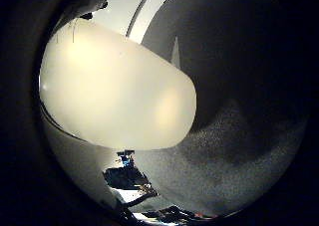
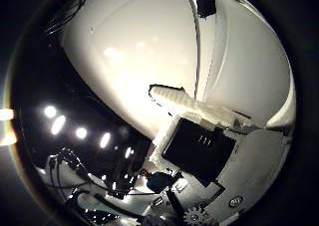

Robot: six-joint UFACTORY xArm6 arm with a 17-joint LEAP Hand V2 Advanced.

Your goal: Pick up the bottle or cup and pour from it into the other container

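A smooth cream-white rounded container fills much of the right little finger side palm view, very close to the palm. In the right thumb side palm view its white wall also fills the upper part. My hand is curled round it: white and black fingers lie pressed against its side. I cannot tell whether it is a bottle or a cup, and its opening is hidden.
A grey speckled surface lies beyond the container, with a broad dark shadow across it. Dark equipment shows at its far edge. Several round lights glow in a dark room behind the hand.
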